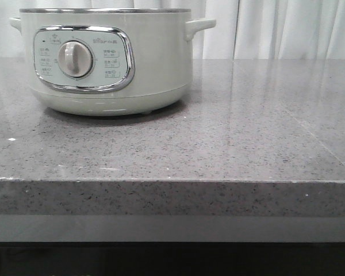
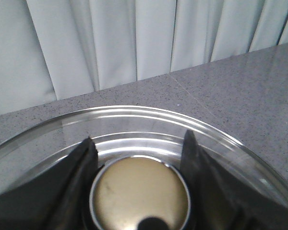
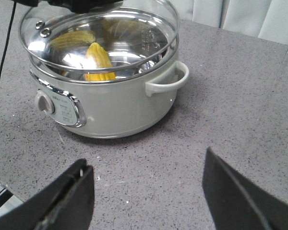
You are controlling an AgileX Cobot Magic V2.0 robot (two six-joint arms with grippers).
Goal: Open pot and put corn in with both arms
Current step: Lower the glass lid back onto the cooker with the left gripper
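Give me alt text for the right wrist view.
A yellow corn cob lies inside a round pale grey-green electric pot, with a clear glass lid held just above its rim. The pot stands on a speckled grey counter; the right gripper is open and empty.

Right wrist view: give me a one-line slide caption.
Corn lies inside the pot under the glass lid held just above its rim, open right gripper empty.
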